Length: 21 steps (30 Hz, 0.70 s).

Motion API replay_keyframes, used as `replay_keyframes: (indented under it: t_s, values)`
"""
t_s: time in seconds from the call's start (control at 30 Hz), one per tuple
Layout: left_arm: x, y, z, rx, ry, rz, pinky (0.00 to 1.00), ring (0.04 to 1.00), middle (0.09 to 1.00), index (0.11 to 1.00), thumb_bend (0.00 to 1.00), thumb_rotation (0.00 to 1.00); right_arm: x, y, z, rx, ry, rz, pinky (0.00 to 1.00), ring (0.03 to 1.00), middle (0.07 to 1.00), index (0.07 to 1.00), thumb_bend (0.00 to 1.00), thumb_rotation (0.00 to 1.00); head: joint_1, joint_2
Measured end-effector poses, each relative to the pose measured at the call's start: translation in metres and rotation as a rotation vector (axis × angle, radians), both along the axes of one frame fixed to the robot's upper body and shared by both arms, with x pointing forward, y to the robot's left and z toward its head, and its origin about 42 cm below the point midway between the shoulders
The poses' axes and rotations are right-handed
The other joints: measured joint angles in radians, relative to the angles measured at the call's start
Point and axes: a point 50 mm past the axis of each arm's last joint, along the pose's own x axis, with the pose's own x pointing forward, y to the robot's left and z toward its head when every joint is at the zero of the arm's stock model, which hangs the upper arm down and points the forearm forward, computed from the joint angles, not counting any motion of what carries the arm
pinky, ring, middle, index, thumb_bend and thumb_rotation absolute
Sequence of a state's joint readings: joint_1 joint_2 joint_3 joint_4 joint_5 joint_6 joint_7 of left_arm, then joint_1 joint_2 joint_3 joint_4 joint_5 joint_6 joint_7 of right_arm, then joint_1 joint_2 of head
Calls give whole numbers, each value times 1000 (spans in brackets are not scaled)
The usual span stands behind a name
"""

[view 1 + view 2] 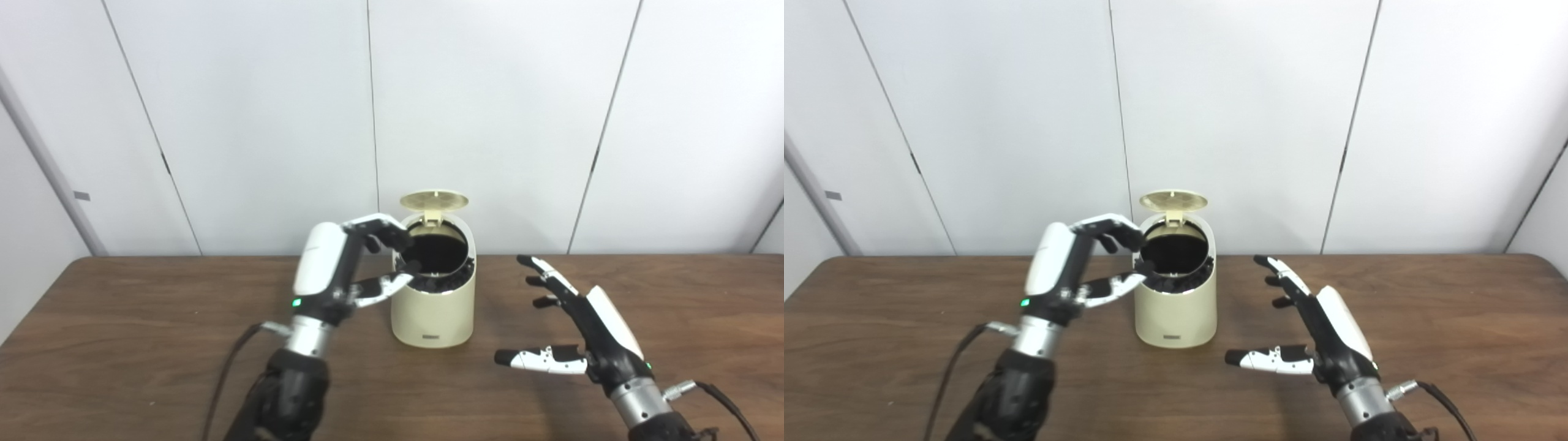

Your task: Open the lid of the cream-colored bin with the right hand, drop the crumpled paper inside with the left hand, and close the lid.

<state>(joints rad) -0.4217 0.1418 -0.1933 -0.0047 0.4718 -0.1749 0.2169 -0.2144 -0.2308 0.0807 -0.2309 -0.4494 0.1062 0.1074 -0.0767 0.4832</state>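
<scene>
The cream-colored bin stands at the middle of the wooden table, its round lid tipped up at the back and its dark mouth lined with a black bag. My left hand hovers at the bin's left rim, fingers curled over the opening, open with nothing seen between them. No crumpled paper shows anywhere in view. To the right of the bin my right hand is held above the table, open, fingers spread, apart from the bin.
The brown wooden table runs the full width, and its far edge meets a white panelled wall. Cables trail from both wrists toward the front edge.
</scene>
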Motion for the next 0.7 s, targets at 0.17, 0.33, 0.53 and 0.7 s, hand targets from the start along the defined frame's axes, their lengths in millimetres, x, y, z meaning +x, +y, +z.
replay_keyframes:
  t_s: [0.17,0.33,0.53,0.7]
  values:
    - [-18,25,4,-167,63,-52,526,647,688,708,712,195,7,-1,9,0,-25,3,760,876,943,889,753,337,5,-3]
    - [-35,39,-13,-204,134,-60,543,643,695,712,710,167,18,1,24,-5,-67,19,749,864,926,879,752,305,3,-6]
    - [-57,47,-31,-193,185,-55,535,646,697,725,706,121,32,5,45,-32,-105,59,826,904,918,884,732,278,6,-8]
    - [-72,52,-49,-191,245,-45,551,656,705,733,695,130,47,13,63,-82,-150,84,909,895,896,871,727,386,9,-9]
